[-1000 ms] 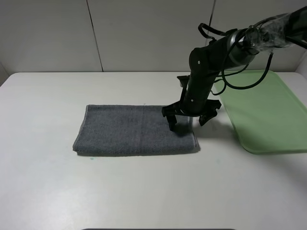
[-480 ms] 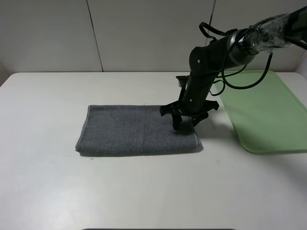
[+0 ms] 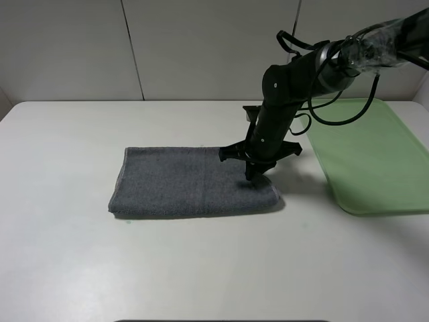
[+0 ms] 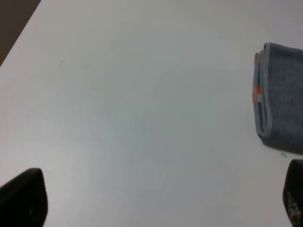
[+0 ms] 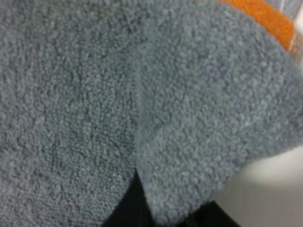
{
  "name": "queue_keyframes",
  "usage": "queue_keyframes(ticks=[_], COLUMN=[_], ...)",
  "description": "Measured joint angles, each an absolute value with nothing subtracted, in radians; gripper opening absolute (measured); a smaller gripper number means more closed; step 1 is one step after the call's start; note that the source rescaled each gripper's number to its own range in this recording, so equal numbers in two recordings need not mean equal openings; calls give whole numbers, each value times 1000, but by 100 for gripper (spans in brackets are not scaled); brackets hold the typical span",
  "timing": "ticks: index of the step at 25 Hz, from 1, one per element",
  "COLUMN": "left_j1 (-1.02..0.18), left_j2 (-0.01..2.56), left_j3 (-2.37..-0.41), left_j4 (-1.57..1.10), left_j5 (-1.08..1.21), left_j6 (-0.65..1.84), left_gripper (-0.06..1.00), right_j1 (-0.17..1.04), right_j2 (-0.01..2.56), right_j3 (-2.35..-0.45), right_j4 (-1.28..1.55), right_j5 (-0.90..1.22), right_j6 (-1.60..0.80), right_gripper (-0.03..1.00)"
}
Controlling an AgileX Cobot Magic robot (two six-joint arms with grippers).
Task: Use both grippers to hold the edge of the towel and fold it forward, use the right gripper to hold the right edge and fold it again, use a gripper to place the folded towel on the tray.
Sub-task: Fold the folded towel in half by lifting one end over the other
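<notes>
White tabletop (image 3: 201, 268) lies bare at the near side, and the grey towel (image 3: 181, 191), folded into a long strip, rests flat across its middle. The left end effector (image 4: 156, 201) hangs with fingers wide apart well away from the towel's left end. The right end effector (image 3: 257, 176) is pinched narrow on the towel's right edge, cloth bunched between its fingers. Farther right sits the green tray (image 3: 375, 161), apart from the towel, with a pale panelled wall (image 3: 201, 47) behind.

Matte black arm (image 3: 280, 90) with looping cables (image 3: 335, 123), plastic-wrapped upper link (image 3: 383, 41), black pincer (image 3: 257, 176).
</notes>
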State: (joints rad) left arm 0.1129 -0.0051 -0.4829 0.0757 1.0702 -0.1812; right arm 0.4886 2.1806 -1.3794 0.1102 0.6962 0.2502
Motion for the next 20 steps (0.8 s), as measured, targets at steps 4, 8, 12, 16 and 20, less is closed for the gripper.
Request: queue_keyframes(ticks=[4,8,12,16,20], left_j1=[113,113,113,113,113], left_j2=[-5,-5,-5,-5,-5], left_j3=[-483,-483,-483,-483,-483], left_j4=[76,76,76,76,76], left_j5=[1070,1070,1070,1070,1070], left_j6=[-181,-181,-181,-181,-181], left_gripper=[100,100,100,100,100], right_j1=[486,486,486,486,486], right_j2=[2143,2108,2105,2105,2105], right_j3=[-1377,-1416,-1498,-1568,-1617], right_j4=[42,-20,-103,-195,-302], right_j5=[729,802,881,951,1020], right_j6=[250,250,250,250,247], right_gripper=[8,8,8,8,8])
